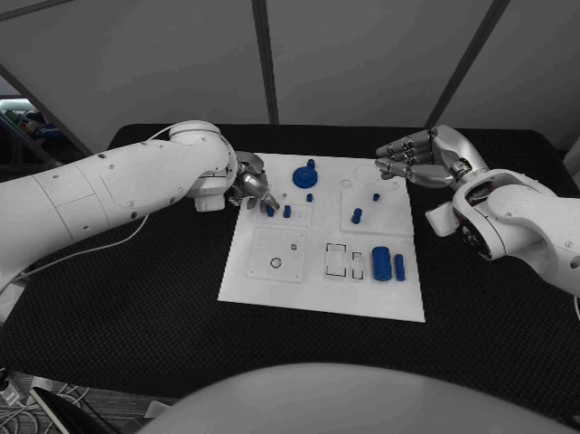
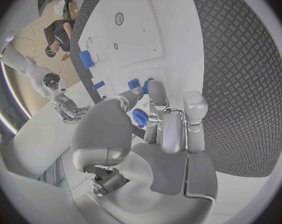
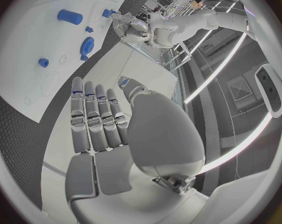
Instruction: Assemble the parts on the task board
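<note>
The white task board point(image 1: 319, 287) lies mid-table. My left hand point(image 1: 251, 187) hangs over its far left corner and pinches a small blue peg point(image 1: 269, 208) between thumb and fingertip point(image 2: 155, 90), tilted just above the board. A blue gear-like part point(image 1: 304, 174) stands right of that hand, also seen as the gear point(image 2: 140, 118) behind the fingers. Short blue pegs point(image 1: 357, 216) stand upright further right. Two blue cylinders point(image 1: 381, 264) lie at the board's near right. My right hand point(image 1: 418, 158) hovers off the far right corner, its fingers point(image 3: 97, 119) side by side and holding nothing.
The board has a round hole point(image 1: 275, 263) and rectangular slots point(image 1: 336, 260) in its near half. Black table mat point(image 1: 121, 298) surrounds it, with a cable point(image 1: 88, 246) trailing on the left. Free room lies on both sides of the board.
</note>
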